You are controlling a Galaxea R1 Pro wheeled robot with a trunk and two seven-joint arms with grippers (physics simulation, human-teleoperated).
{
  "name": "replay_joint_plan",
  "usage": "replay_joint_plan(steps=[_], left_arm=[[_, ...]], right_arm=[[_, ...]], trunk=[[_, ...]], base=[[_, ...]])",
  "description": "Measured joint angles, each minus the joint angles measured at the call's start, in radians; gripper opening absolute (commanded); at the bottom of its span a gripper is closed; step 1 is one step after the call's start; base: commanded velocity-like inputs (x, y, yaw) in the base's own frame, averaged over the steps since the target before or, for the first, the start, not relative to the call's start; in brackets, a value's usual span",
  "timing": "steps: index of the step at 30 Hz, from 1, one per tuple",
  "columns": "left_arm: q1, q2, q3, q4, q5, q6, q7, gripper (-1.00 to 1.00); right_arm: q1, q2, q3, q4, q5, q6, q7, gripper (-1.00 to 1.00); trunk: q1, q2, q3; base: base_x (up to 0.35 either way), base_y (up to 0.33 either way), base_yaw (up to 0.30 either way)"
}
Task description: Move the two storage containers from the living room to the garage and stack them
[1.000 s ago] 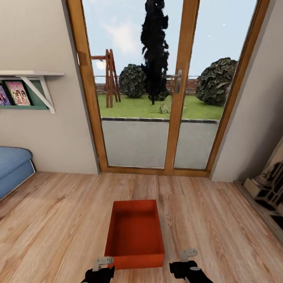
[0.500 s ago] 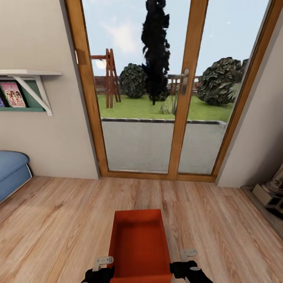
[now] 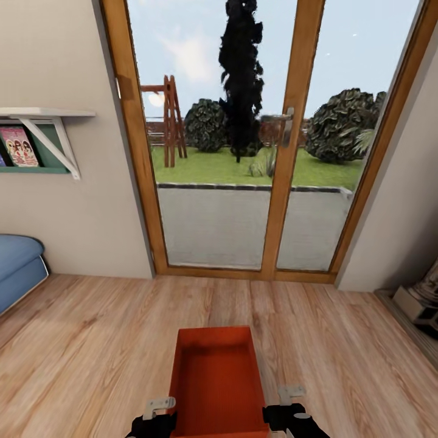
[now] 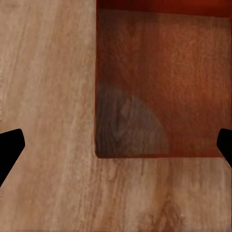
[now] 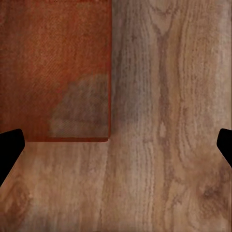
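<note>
The left gripper hangs at the bin's near-left corner with its fingers spread wide and empty. The orange bin sits on the plank floor before the glass doors, between both arms. The right gripper is likewise wide apart and empty. This looks like the approach to the first pickup; next, each arm must drop onto a side wall and close.

Glass doors in wood frame faced a garden; left of them, wall shelf and blue sofa; light plank floor.
</note>
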Motion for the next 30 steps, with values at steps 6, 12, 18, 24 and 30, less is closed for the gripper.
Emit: replay_joint_plan(steps=[6,12,18,24,30], left_arm=[[0.000,0.000,0.000,0.000,0.001,0.000,0.000,1.00],[0.000,0.000,0.000,0.000,0.001,0.000,0.000,1.00],[0.000,0.001,0.000,-0.001,0.002,-0.001,0.000,1.00],[0.000,0.001,0.000,-0.001,0.002,-0.001,0.000,1.00],[0.000,0.000,0.000,-0.001,0.002,-0.001,0.000,1.00]], right_arm=[[0.000,0.000,0.000,0.000,0.000,0.000,0.000,1.00],[0.000,-0.001,0.000,0.000,0.000,0.000,0.000,1.00],[0.000,-0.001,0.000,0.000,0.000,0.000,0.000,1.00],[0.000,0.001,0.000,0.000,0.001,0.001,-0.002,1.00],[0.000,0.001,0.000,0.000,0.000,0.003,-0.005,1.00]], trunk=[[0.000,0.000,0.000],[0.000,0.000,0.000],[0.000,0.000,0.000],[0.000,0.000,0.000],[0.000,0.000,0.000]], base=[[0.221,0.091,0.000],[0.205,0.042,0.000],[0.124,0.042,0.000],[-0.022,0.006,0.000],[-0.024,0.001,0.000]])
